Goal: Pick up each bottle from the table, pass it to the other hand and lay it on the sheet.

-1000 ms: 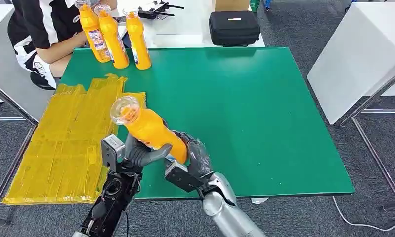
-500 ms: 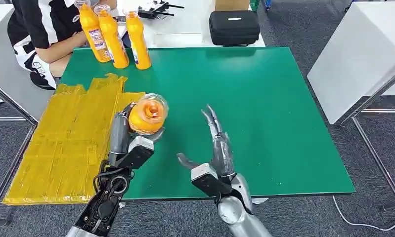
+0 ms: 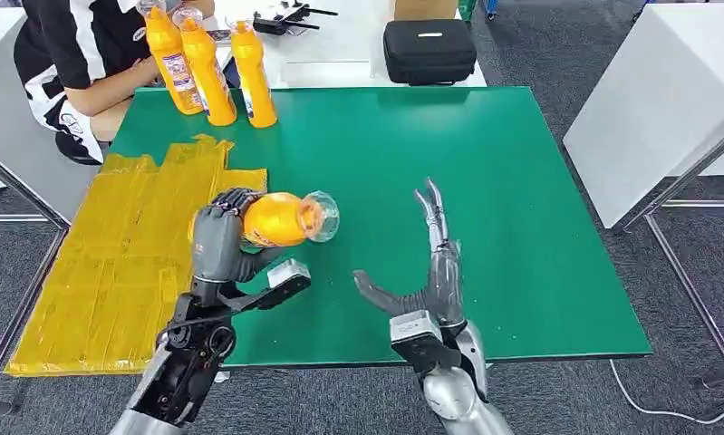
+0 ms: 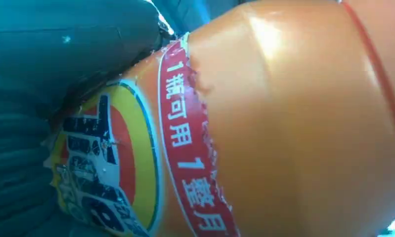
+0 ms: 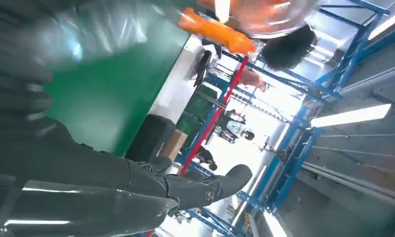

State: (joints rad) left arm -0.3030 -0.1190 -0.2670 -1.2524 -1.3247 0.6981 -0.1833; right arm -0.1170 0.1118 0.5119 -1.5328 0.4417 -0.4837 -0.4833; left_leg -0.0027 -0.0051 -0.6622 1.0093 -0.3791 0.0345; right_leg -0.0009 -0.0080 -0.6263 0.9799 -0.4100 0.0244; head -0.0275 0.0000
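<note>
Head view. Orange bottle [image 3: 281, 219] gripped in left hand [image 3: 220, 243], fingers wrapped round the body. Carried lying near level above the green table [image 3: 485, 227], just beside the inner edge of the yellow sheet [image 3: 113, 263]. Long axis across the table: clear cap toward the right hand, base toward the sheet. Sheet lies on the far side of the left hand from the other arm, touching distance in judgement; left arm plainly the nearer to it. Right hand [image 3: 430, 272] spread wide, holding nothing, apart from the bottle, over bare green. Three more bottles [image 3: 209, 68] upright at the far corner, close by a seated person's arm [image 3: 113, 86].

Left wrist view. Bottle's label [image 4: 136, 168] and orange wall pressed up against the camera; dark mass of the hand against the label side. Grip firm in judgement; fingertips not to be made out.

Right wrist view. Thumb [image 5: 205, 187] and fingers extended, nothing between them. Picture blurred. Green table edge and a black case [image 5: 148, 138] beyond.

Judgement: handover finished; lay-down turns on swinging base-first away from the right hand, axis kept level.
</note>
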